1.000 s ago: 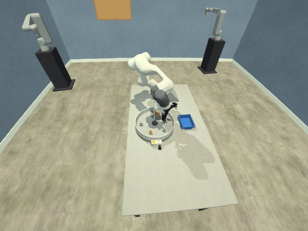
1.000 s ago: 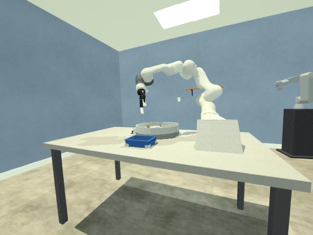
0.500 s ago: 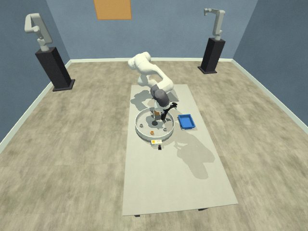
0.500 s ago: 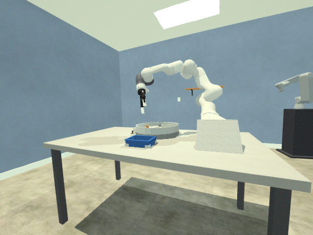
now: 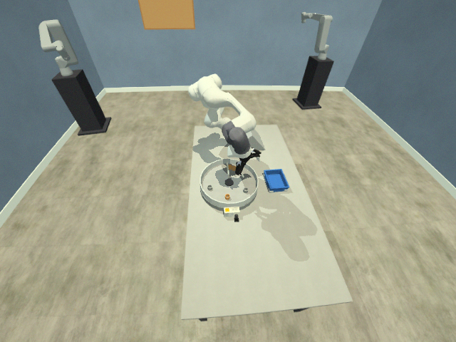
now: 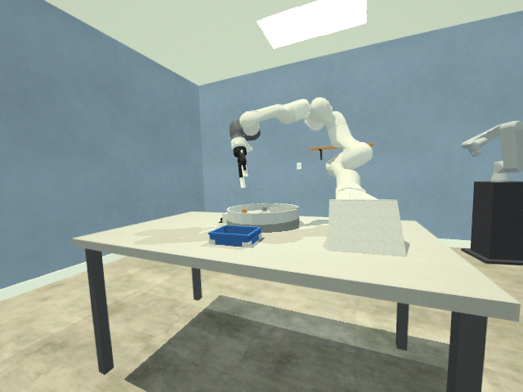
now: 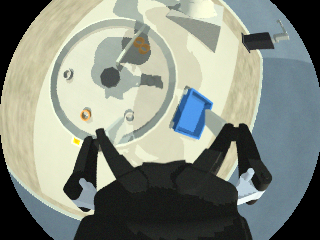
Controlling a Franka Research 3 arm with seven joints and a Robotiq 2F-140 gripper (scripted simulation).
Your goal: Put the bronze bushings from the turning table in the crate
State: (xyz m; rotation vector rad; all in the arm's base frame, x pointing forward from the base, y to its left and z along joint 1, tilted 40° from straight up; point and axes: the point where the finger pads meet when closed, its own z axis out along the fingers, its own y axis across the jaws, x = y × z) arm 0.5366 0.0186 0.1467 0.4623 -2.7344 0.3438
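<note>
Bronze bushings (image 5: 227,197) (image 6: 244,211) (image 7: 86,115), ring-shaped, ride the smooth round turning table (image 5: 204,189) (image 6: 263,218) (image 7: 54,95); black hand (image 5: 249,162) (image 6: 243,179) (image 7: 164,120) spread apart.

Walls (image 5: 235,48) (image 6: 105,105): blue, with pale baseboard. Floor (image 5: 110,221) (image 6: 139,320): mottled beige-brown. Pale table (image 5: 235,265) (image 6: 295,269) on dark legs; bright rectangular ceiling panel (image 6: 316,20) overhead.
</note>
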